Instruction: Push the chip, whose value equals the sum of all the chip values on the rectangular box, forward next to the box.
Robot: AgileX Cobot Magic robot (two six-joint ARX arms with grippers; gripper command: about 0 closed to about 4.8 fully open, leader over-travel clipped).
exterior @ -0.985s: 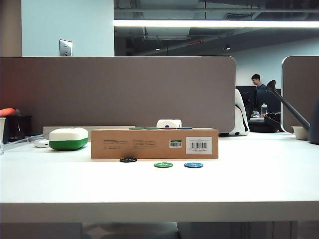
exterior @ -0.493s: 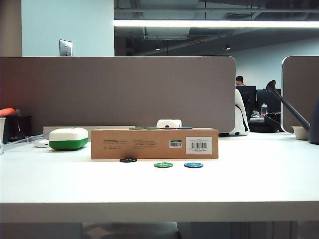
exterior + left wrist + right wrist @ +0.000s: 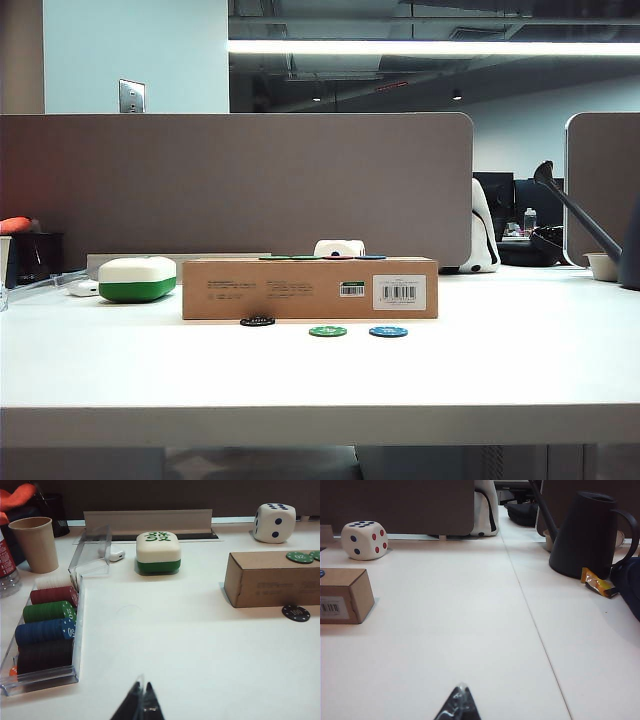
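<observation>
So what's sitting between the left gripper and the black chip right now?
Nothing: in the left wrist view, bare white table runs from the shut left gripper to the black chip, which lies by the rectangular box.

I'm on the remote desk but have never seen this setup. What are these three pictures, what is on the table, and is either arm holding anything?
You are looking at a two-armed robot. One picture comes from a fixed camera facing the table; the other two come from cameras on each wrist, looking past the fingertips.

In the fixed view, a long brown rectangular box lies on the white table, with a few chips on its top. In front of it are a black chip, close to the box, then a green chip and a blue chip. A white-and-green case sits to the left.

The left wrist view also shows a tray of stacked chips, a paper cup and a large die.

The left gripper and right gripper are both shut, above bare table, holding nothing. Neither shows in the fixed view.
</observation>
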